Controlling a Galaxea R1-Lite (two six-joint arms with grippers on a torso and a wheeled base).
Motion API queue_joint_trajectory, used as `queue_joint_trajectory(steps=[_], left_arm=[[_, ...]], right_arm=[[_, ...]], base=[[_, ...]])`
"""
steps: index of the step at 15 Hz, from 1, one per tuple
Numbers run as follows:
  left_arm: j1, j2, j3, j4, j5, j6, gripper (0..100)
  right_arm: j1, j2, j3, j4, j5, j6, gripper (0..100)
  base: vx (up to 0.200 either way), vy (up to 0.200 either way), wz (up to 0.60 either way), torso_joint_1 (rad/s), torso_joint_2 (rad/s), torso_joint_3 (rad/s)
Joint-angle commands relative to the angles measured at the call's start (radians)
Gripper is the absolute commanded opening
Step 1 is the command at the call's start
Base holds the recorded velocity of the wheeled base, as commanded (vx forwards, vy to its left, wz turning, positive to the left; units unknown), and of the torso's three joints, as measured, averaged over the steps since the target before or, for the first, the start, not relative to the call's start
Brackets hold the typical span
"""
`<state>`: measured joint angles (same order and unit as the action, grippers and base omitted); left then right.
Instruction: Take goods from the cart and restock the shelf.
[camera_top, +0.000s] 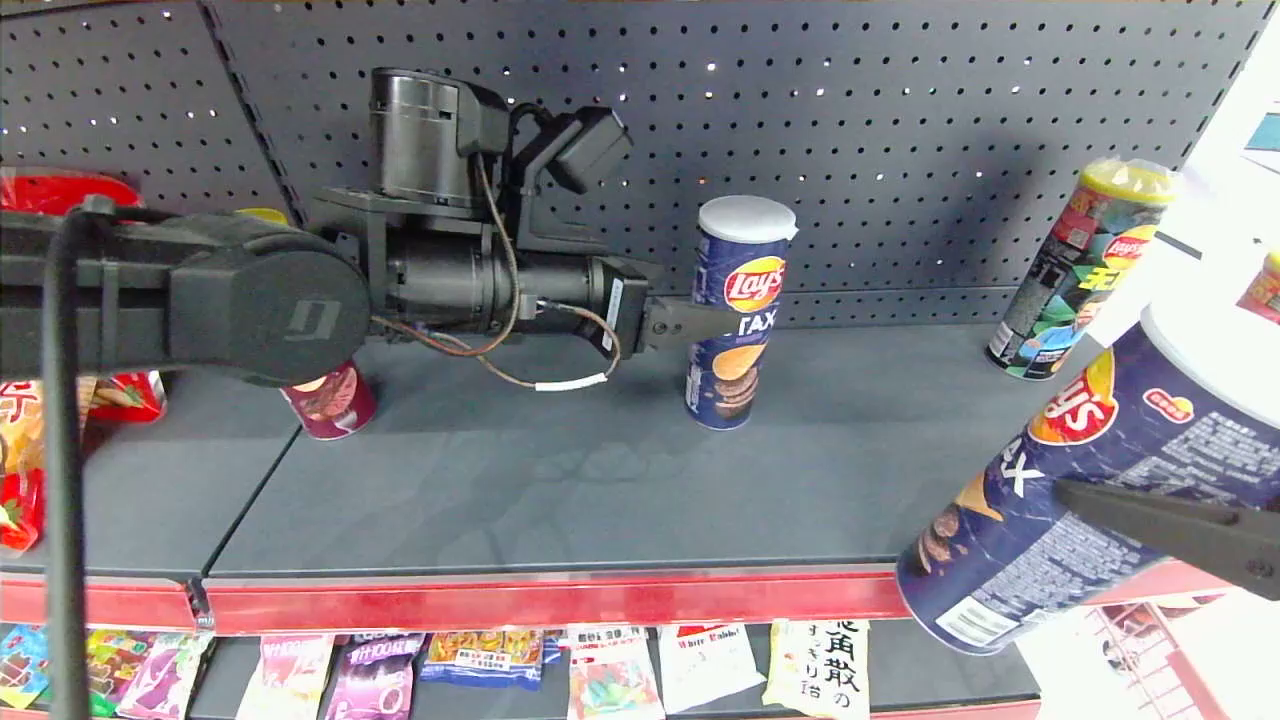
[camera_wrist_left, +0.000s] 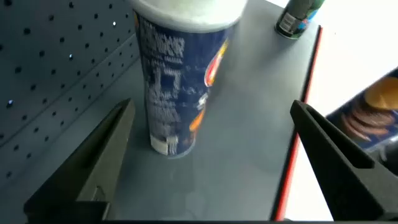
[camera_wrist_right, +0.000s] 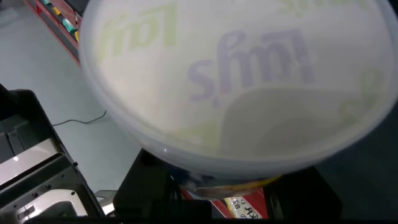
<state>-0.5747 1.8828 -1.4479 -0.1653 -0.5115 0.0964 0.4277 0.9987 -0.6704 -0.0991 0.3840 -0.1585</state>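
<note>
A blue chips can (camera_top: 740, 310) with a white lid stands upright on the grey shelf (camera_top: 560, 480), near the pegboard. My left gripper (camera_top: 700, 322) is level with its middle. In the left wrist view this can (camera_wrist_left: 180, 81) rises between the wide-apart fingers (camera_wrist_left: 93, 168), touching neither; the gripper (camera_wrist_left: 212, 112) is open. A second blue chips can (camera_top: 1130, 420) hangs tilted at the shelf's front right corner, with my right gripper (camera_top: 1085, 480) shut on it and one dark finger (camera_top: 1170, 525) across its side. Its white lid (camera_wrist_right: 236, 81) sits close to the right wrist camera.
A green-and-black can (camera_top: 1080, 270) with a yellow lid leans at the back right. A maroon can (camera_top: 330, 400) stands behind my left arm, with red snack bags (camera_top: 20, 480) at far left. A red lip (camera_top: 550, 600) edges the shelf; bagged snacks (camera_top: 600, 670) fill the shelf below.
</note>
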Motion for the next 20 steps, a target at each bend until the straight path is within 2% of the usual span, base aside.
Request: queue_joint_trajectory(steps=[1, 9, 12, 18, 20], left_arm=[[-0.013, 0.065, -0.048, 0.000, 0.018, 0.002, 100], [-0.025, 0.184, -0.209, -0.013, 0.082, 0.005, 100], [-0.030, 0.219, -0.252, -0.014, 0.136, 0.008, 100], [-0.057, 0.248, -0.287, -0.013, 0.136, 0.003, 100], [-0.057, 0.279, -0.330, -0.013, 0.140, 0.003, 100]], right_arm=[[0.000, 0.003, 0.000, -0.001, -0.002, 0.001, 0], [0.002, 0.006, -0.003, 0.001, -0.004, 0.001, 0], [0.002, 0.006, -0.001, 0.001, -0.004, 0.001, 0], [0.002, 0.005, 0.000, 0.001, -0.004, 0.001, 0], [0.002, 0.005, 0.000, 0.001, -0.004, 0.001, 0]], base=[[0.000, 0.000, 0.00, 0.000, 0.00, 0.000], [0.000, 0.000, 0.00, 0.000, 0.00, 0.000], [0.000, 0.000, 0.00, 0.000, 0.00, 0.000], [0.000, 0.000, 0.00, 0.000, 0.00, 0.000], [0.000, 0.000, 0.00, 0.000, 0.00, 0.000]])
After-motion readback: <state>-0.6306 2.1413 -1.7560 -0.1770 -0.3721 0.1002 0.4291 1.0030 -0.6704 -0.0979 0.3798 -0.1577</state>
